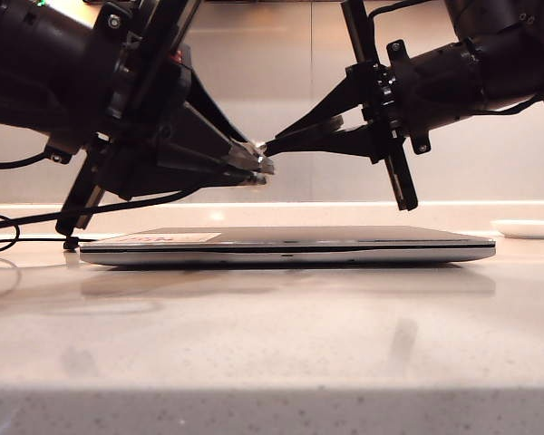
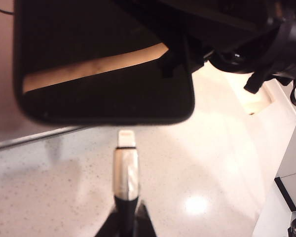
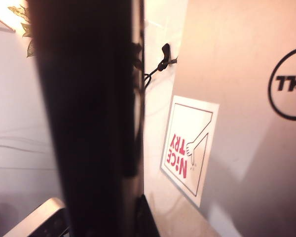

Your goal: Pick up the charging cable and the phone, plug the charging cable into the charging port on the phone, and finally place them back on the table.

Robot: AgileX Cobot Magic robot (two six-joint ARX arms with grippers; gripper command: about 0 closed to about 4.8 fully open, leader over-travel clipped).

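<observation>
Left wrist view: charging cable (image 2: 126, 170) plug in left gripper (image 2: 127, 217) jaws, just short of phone (image 2: 103, 64).

We see a closed silver laptop (image 1: 290, 246) lying flat mid-counter, red-and-white sticker (image 1: 174, 238) on its lid near one end, round logo (image 3: 288, 84) on the lid, small white dish (image 1: 527, 228) beside its other end

Warm overexposed light in both wrist views, bright glare spot on glossy table (image 2: 197, 203), phone (image 3: 89, 123) a blurred dark mass close to the right wrist lens, exterior view evenly lit, arms near-silhouetted, soft reflections under laptop (image 1: 290, 245), light source probably overhead
</observation>
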